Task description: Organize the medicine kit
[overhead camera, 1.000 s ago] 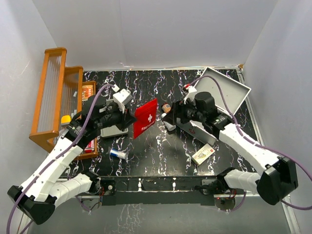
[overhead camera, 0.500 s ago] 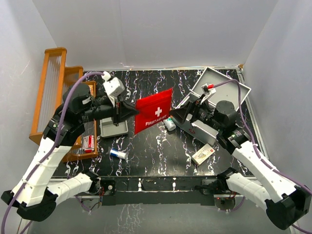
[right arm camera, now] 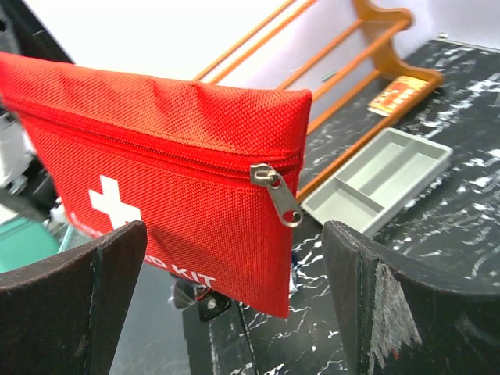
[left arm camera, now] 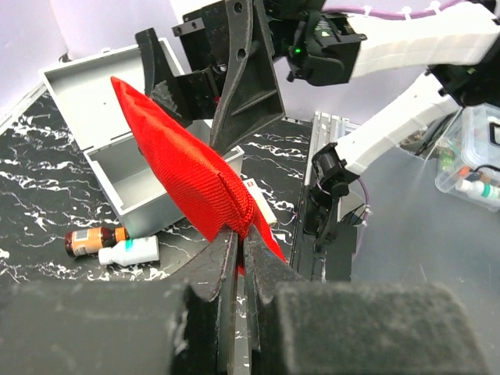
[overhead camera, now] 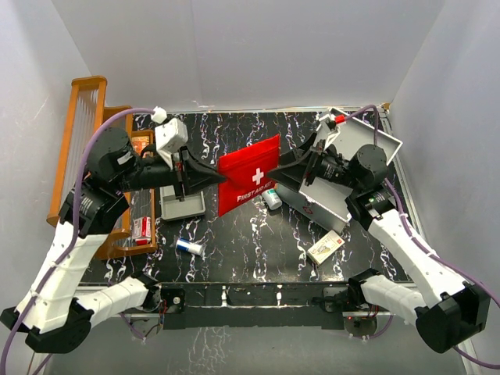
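Observation:
The red first-aid pouch (overhead camera: 248, 181) hangs in the air over the table's middle, white cross facing up. My left gripper (overhead camera: 221, 181) is shut on its left edge, and in the left wrist view the fingertips (left arm camera: 241, 234) pinch the red fabric (left arm camera: 180, 172). My right gripper (overhead camera: 283, 166) stands open at the pouch's right end. In the right wrist view its fingers flank the pouch (right arm camera: 156, 164), apart from it, near the zipper pull (right arm camera: 277, 191). The medicine kit (overhead camera: 322, 209), a light-grey case, lies with its lid up under the right arm; its inside (left arm camera: 117, 168) shows bare.
A wooden rack (overhead camera: 82, 156) stands at the left edge, with a red box (overhead camera: 142, 228) by it. A shallow grey tray (overhead camera: 182, 205) lies below the left gripper. A white bottle (overhead camera: 272, 199), a brown bottle (left arm camera: 90, 240), a blue-ended tube (overhead camera: 189, 247) and a small carton (overhead camera: 326, 248) lie on the table.
My left arm has lifted the pouch and turned it. My right gripper has opened wider and risen above the case.

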`<state>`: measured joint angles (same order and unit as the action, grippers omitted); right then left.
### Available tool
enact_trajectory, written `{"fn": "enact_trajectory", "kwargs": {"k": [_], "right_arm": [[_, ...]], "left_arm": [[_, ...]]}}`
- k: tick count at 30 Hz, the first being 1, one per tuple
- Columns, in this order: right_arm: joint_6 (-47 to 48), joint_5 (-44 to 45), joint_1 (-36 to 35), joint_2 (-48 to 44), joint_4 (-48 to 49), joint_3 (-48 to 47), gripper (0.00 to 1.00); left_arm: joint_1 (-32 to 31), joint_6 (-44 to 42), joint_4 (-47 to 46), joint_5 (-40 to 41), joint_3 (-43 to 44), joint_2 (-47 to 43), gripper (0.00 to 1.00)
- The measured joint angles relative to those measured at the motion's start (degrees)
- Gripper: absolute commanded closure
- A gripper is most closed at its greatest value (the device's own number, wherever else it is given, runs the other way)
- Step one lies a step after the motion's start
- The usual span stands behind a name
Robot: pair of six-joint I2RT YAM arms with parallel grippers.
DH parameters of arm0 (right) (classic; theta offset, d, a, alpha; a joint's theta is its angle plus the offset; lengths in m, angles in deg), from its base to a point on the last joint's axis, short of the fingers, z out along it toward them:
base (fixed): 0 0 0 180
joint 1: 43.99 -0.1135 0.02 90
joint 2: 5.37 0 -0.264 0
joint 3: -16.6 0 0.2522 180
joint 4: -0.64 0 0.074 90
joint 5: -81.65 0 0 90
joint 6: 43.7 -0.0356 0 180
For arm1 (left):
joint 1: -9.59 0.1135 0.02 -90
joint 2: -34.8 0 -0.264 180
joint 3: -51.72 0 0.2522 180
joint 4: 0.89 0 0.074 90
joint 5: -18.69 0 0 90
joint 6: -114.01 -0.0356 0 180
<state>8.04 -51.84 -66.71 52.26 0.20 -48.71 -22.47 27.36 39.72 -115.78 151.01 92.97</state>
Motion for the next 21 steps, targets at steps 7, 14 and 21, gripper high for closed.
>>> {"fn": "enact_trajectory", "kwargs": {"k": [7,14,21], "right_arm": [[-2.21,-8.41,-0.04,-0.15,5.44,0.0,0.04],[-8.02,-15.15,0.17,-1.64,14.23,0.07,0.27],[-7.91,-14.03,0.61,-4.46,13.0,0.07,0.79]], "left_arm": [[0.0,-3.69,-0.79,-2.97,-1.27,-4.04,1.0],[0.0,-3.87,-4.26,-3.34,-2.49,-4.31,1.0],[0.0,-1.46,-11.08,-0.2,-7.82,-6.84,1.0]]}}
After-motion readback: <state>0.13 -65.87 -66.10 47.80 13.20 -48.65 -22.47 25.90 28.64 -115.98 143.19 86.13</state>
